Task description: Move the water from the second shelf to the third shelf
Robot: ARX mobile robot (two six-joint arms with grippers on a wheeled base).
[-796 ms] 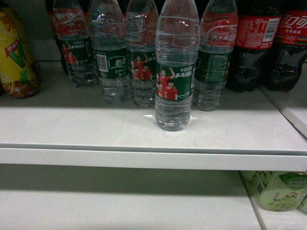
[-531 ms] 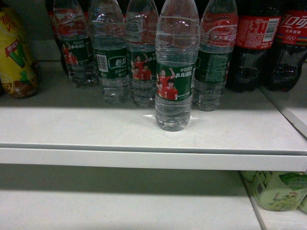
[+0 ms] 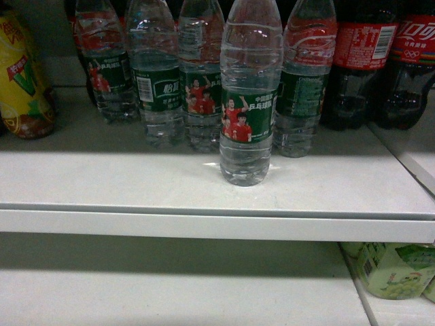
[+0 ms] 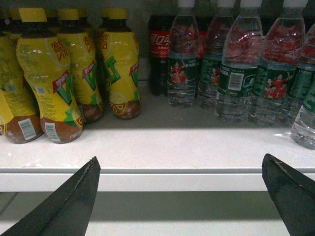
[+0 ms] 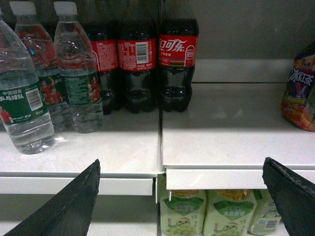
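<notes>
One water bottle (image 3: pixel 246 115), clear and ribbed with a green label showing people in red shirts, stands alone near the front of a white shelf (image 3: pixel 122 183). Several more water bottles (image 3: pixel 158 81) stand in a row behind it. A lower shelf (image 3: pixel 170 292) shows beneath. Neither gripper appears in the head view. My left gripper (image 4: pixel 179 164) is open in front of the shelf edge, holding nothing, with the water bottles (image 4: pixel 236 78) ahead to the right. My right gripper (image 5: pixel 182 164) is also open and holds nothing; the front water bottle (image 5: pixel 22 108) stands to its left.
Dark cola bottles (image 3: pixel 363 61) with red labels stand right of the water. Yellow drink bottles (image 4: pixel 49 78) fill the shelf's left side. Pale green drink bottles (image 5: pixel 211 211) sit on the lower shelf at right. A colourful bottle stands on the adjoining shelf.
</notes>
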